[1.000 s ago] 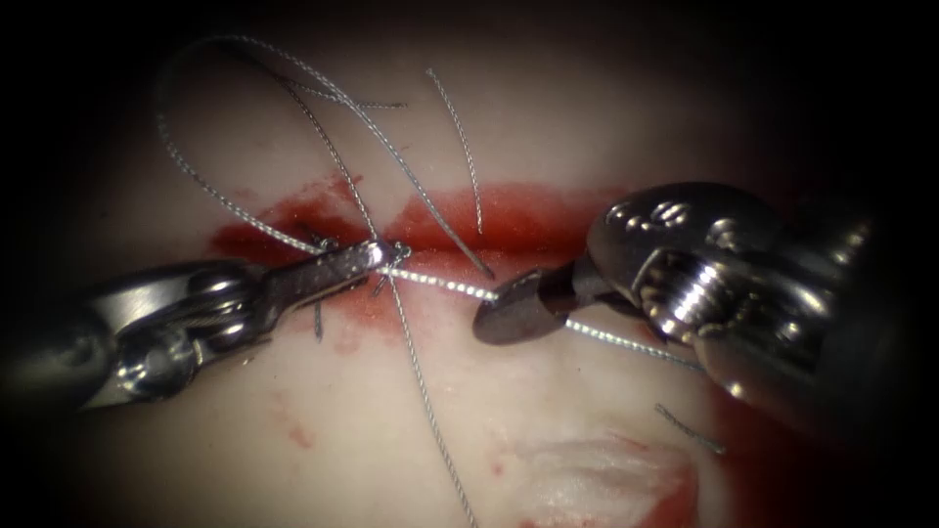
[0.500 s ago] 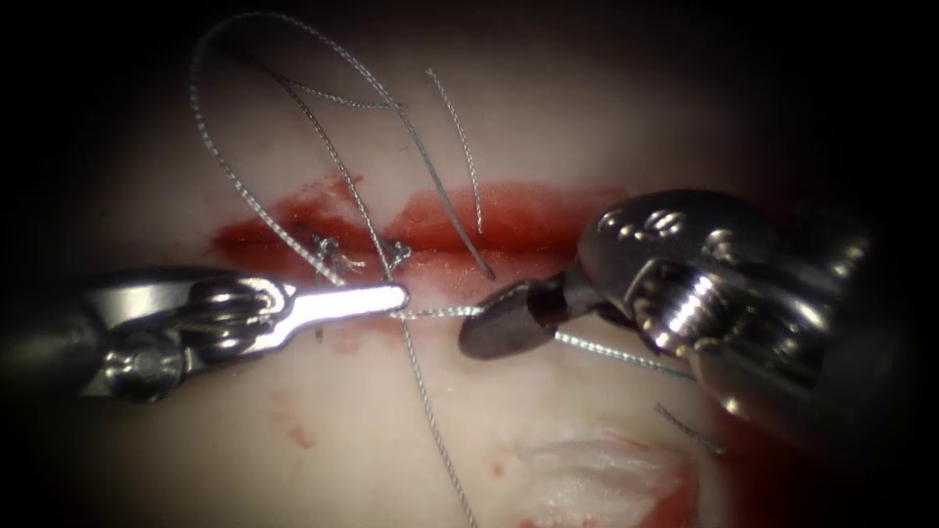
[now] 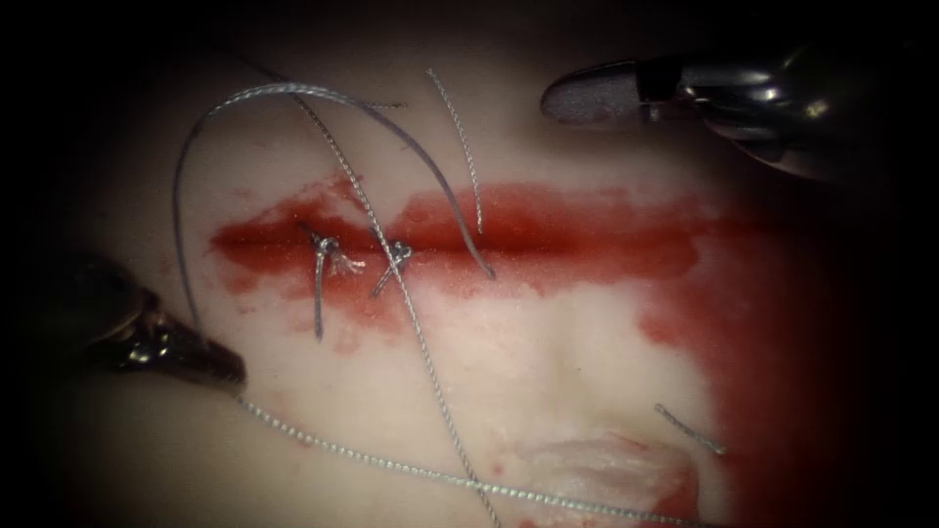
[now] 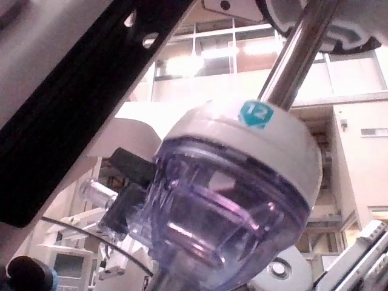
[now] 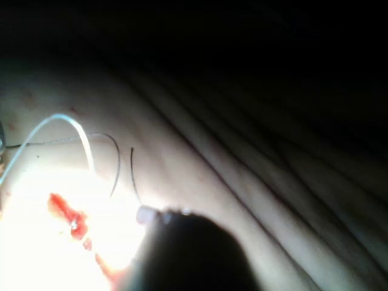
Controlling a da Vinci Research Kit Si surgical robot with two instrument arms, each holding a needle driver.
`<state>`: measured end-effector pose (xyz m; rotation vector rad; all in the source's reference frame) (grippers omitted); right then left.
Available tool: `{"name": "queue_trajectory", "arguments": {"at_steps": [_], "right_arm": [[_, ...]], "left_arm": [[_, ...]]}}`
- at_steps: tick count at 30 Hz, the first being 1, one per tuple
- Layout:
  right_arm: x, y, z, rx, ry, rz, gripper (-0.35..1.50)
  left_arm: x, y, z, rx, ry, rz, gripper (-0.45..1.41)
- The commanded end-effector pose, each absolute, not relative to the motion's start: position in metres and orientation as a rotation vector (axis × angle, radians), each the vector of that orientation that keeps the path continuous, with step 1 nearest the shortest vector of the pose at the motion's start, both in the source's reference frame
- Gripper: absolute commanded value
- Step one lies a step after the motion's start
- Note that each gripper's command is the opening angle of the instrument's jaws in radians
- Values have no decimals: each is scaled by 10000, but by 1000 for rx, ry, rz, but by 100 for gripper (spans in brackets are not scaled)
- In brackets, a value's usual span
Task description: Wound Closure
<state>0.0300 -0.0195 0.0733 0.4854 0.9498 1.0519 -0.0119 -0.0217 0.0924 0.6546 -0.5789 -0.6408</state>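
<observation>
Your left tool [image 3: 210, 364] pinching the thread [image 3: 391, 469], your right tool [image 3: 597, 96] pressed together on nothing (above the cut [image 3: 548, 227]), needle unseen.

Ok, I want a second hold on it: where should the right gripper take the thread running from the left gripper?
Probably on the straight stretch of thread below the cut, left of where another strand crosses it, coming down from above and set across the line. The left gripper holds its end; the right gripper, above the cut, carries nothing visible.
</observation>
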Motion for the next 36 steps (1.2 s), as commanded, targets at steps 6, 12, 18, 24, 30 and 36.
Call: {"name": "queue_trajectory", "arguments": {"at_steps": [6,12,18,24,30,36], "right_arm": [[336,-193,812,691,1019,884,-35],[361,-219,831,907,1103,651,-35],[378,-245,815,1114,1185,629,-35],[394,-269,787,1428,1242,697,-35],[408,-260,757,1468,1371,848,-35],[417,-249,744,1223,1708,968,-35]], "left_arm": [[-131,-191,918,523,-521,-642,-45],[-149,-159,922,403,-329,-628,-45],[-145,-141,933,228,-114,-551,-45],[-145,-145,944,149,-18,-550,-45],[-165,-171,963,255,-7,-504,-45],[-188,-194,958,340,-44,-470,-45]]}}
